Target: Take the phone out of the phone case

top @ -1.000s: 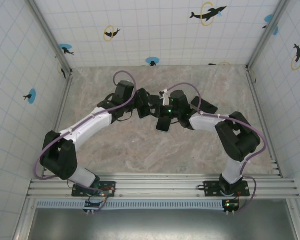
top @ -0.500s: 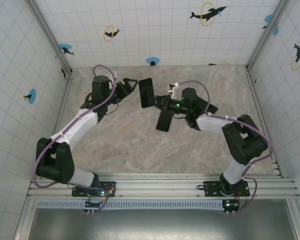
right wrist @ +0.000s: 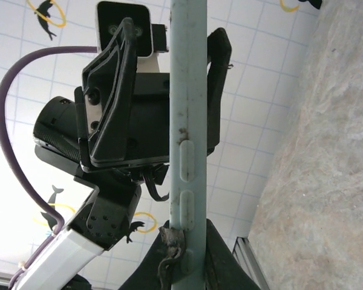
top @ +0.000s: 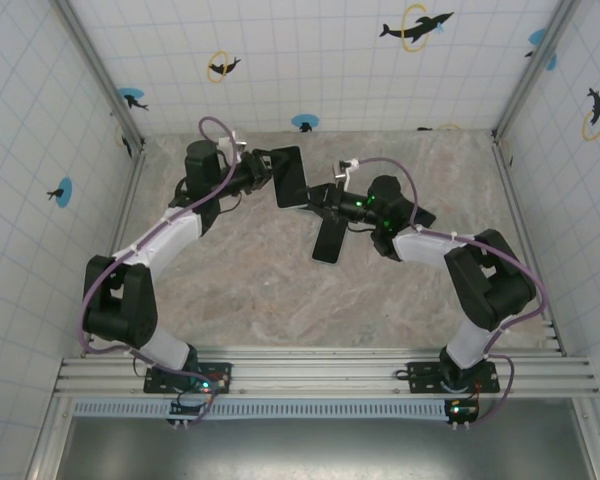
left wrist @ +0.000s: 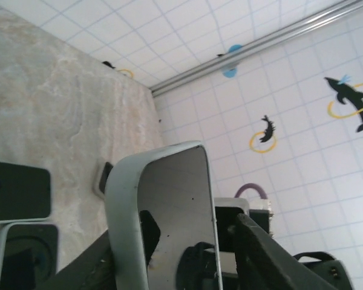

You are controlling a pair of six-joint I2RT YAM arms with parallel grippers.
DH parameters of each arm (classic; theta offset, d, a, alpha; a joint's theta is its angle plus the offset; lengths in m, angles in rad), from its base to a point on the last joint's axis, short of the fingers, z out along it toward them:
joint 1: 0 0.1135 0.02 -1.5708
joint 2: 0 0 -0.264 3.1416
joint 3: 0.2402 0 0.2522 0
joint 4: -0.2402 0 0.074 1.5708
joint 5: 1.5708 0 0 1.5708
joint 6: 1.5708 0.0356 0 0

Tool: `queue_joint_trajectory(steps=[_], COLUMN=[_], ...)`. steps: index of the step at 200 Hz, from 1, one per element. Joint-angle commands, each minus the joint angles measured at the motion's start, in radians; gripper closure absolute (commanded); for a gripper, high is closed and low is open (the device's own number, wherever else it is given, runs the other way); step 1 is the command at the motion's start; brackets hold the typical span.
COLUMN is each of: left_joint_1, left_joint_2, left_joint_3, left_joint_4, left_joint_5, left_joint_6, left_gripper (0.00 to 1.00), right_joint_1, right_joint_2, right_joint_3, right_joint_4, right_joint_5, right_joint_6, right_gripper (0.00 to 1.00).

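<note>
Judged the work to be at the parting step, with the pull not yet made. Held the phone case [right wrist: 187, 90] up off the tabletop [top: 250, 290], between the two arms and toward the far side, clamped at one end in the shut right hand [right wrist: 187, 244]. Had the left hand [top: 263, 168] at the other end, a finger on each flat side and close against it; could not tell whether pressing or just short of touching. Took the dark face seen from above for the phone [top: 288, 176], so reckoned it not yet out of its shell.

Called next for a firm hold by the left hand. Then a peel of the rim off one corner, bracing the other end, without bending the phone or letting it drop.

Saw from above the whole layout, plus a dark slab [top: 328, 238] lying flat on the tabletop nearer the bases. Got from the right wrist the case edge-on, with its side buttons and the left fingers [right wrist: 118, 90] flanking it. Got from the left wrist the broad glossy side with its raised rim, and two pale-rimmed slabs [left wrist: 18, 190] on the tabletop.
</note>
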Motion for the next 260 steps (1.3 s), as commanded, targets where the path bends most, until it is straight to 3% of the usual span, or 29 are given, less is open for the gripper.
queue_joint_trajectory(steps=[1, 16, 39, 50, 69, 93, 150, 217, 260], left_joint_1=[0.000, -0.001, 0.000, -0.002, 0.000, 0.000, -0.003, -0.017, -0.023], left_joint_2=[0.021, 0.028, 0.035, 0.040, 0.052, 0.080, 0.180, 0.245, 0.275], left_joint_3=[0.037, 0.040, 0.039, 0.038, 0.037, 0.055, 0.165, 0.224, 0.176], left_joint_4=[0.066, 0.071, 0.089, 0.109, 0.157, 0.203, 0.201, 0.177, 0.292], left_joint_5=[0.081, 0.093, 0.105, 0.106, 0.098, 0.077, -0.021, -0.149, -0.238], left_joint_6=[-0.016, -0.022, -0.042, -0.060, -0.109, -0.163, -0.212, -0.191, -0.258], left_gripper=[0.66, 0.71, 0.92, 0.96, 1.00, 1.00, 1.00, 1.00, 1.00], right_joint_1=[0.005, 0.003, 0.002, -0.001, -0.007, -0.018, -0.057, -0.099, -0.110], right_joint_2=[-0.012, -0.006, -0.001, -0.001, -0.004, -0.010, -0.036, -0.069, -0.062], right_joint_3=[0.034, 0.038, 0.039, 0.035, 0.022, 0.011, -0.038, -0.085, -0.091], right_joint_4=[0.113, 0.127, 0.143, 0.146, 0.165, 0.163, 0.119, -0.032, -0.103], right_joint_5=[-0.029, -0.035, -0.037, -0.034, -0.019, -0.009, 0.015, -0.016, -0.050], right_joint_6=[0.040, 0.059, 0.076, 0.079, 0.088, 0.073, -0.003, -0.135, -0.164], right_gripper=[0.89, 0.89, 0.89, 0.87, 0.73, 0.55, 0.39, 0.36, 0.35])
